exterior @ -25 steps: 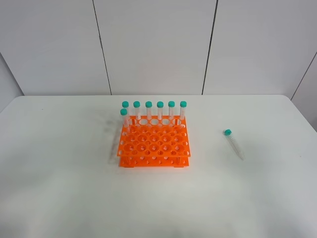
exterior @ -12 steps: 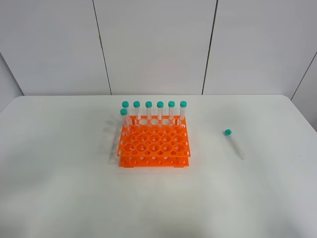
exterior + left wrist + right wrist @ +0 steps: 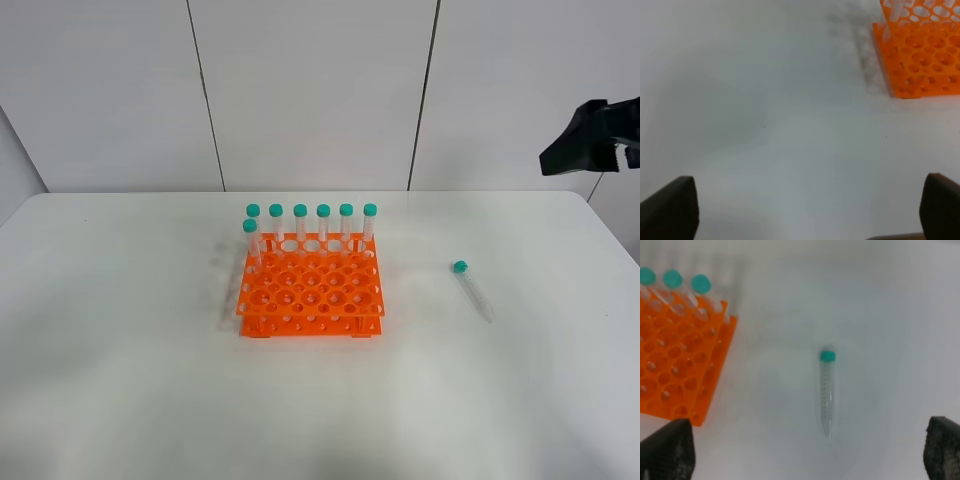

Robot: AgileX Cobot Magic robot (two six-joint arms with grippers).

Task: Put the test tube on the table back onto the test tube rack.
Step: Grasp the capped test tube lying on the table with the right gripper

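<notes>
The test tube lies flat on the white table, to the right of the orange test tube rack, with its teal cap toward the back. In the right wrist view the test tube lies alone, centred between the wide-apart fingers of my open right gripper, which hovers high above it; the rack is off to one side. A dark part of my right arm shows at the upper right. My left gripper is open and empty over bare table, with a corner of the rack in its view.
Several teal-capped tubes stand upright along the rack's back row and back-left corner. The rack's other holes show nothing in them. White wall panels rise behind the table.
A dark part of my right arm has come into view at the upper right edge of the exterior view. The tube and rack have not moved.
</notes>
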